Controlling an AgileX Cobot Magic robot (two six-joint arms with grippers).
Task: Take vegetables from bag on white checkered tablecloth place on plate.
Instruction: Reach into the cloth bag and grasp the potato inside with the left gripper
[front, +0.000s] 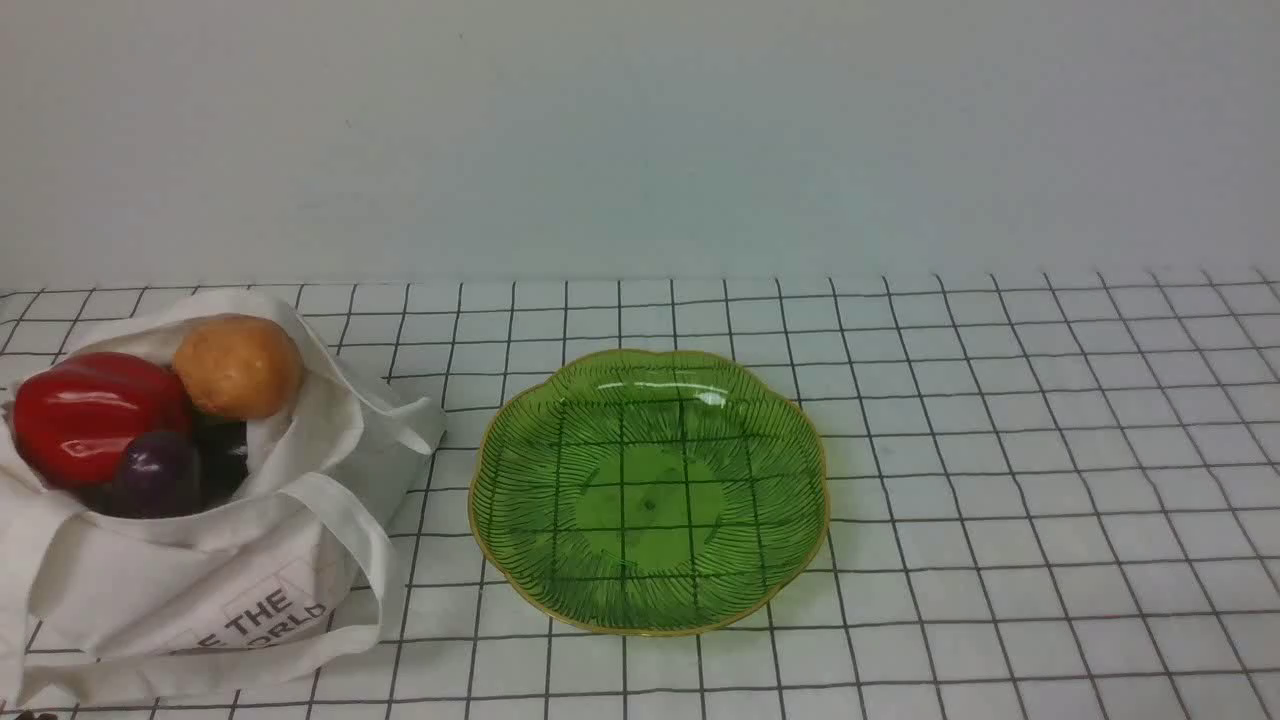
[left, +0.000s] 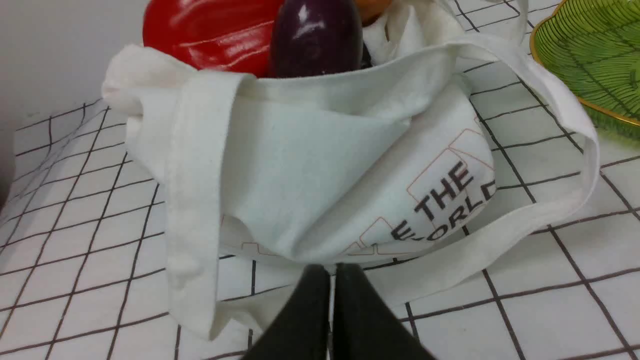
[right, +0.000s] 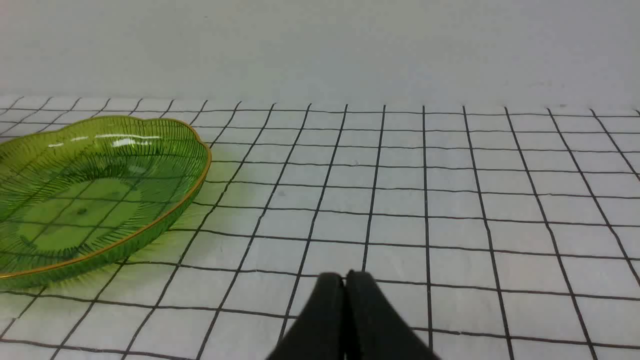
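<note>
1. The upper part of the front view is filled by a plain, pale wall (front: 640, 140), tinted bluish grey.
2. A few tiny dark specks are seen on the wall, at the upper left of the frame.
3. A faint greenish tint is shown near the wall's middle, while the upper left is left greyer.
4. The wall is met by the far edge of the covered tabletop (front: 1000, 450) along a nearly level line, above mid-frame.
5. The scene is lit softly and evenly, with muted brightness across the wall.
</note>
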